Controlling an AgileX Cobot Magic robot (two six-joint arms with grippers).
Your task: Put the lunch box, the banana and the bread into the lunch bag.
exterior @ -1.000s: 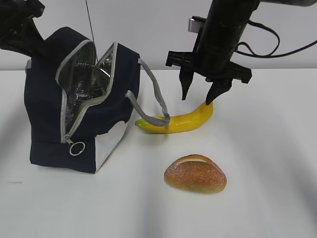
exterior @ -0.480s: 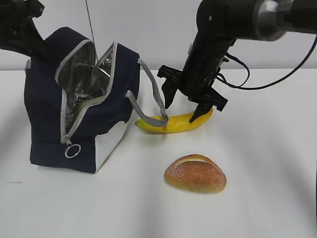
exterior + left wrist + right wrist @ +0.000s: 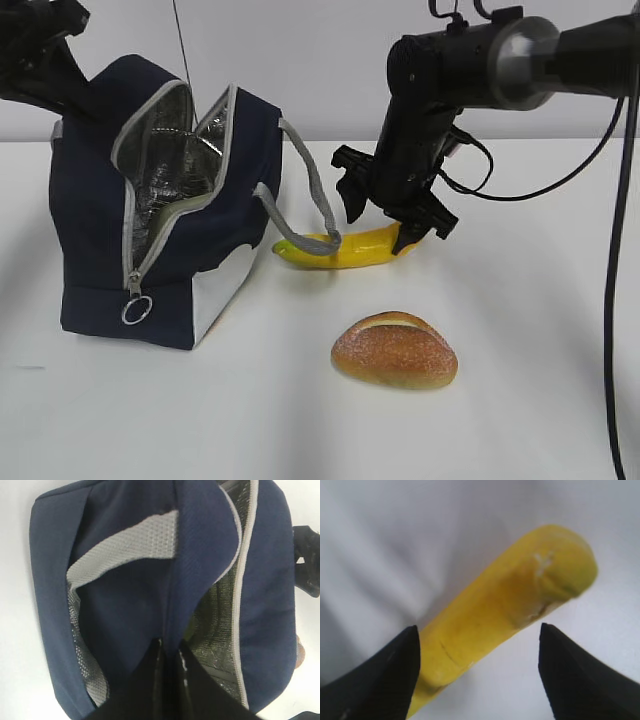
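The navy lunch bag (image 3: 90,220) stands at the left, unzipped, with its silver lining (image 3: 165,175) showing. My left gripper (image 3: 169,645) is shut on the bag's upper fabric edge and holds the mouth apart. The yellow banana (image 3: 345,250) lies on the table just right of the bag, partly under a grey handle (image 3: 310,190). My right gripper (image 3: 380,228) is open and tilted, its jaws on either side of the banana's (image 3: 510,595) right half, not touching it. The bread (image 3: 395,350) lies in front. I cannot make out the lunch box; only a dim greenish patch (image 3: 191,627) shows inside the bag.
The white table (image 3: 540,330) runs to a pale wall at the back. A black cable (image 3: 615,300) hangs down the far right from the right arm. The zipper's ring pull (image 3: 136,308) dangles at the bag's front corner.
My right gripper has come down, leaned to the left and spread wider, so its jaws now flank the banana. The left gripper, the bag and the bread stay put.
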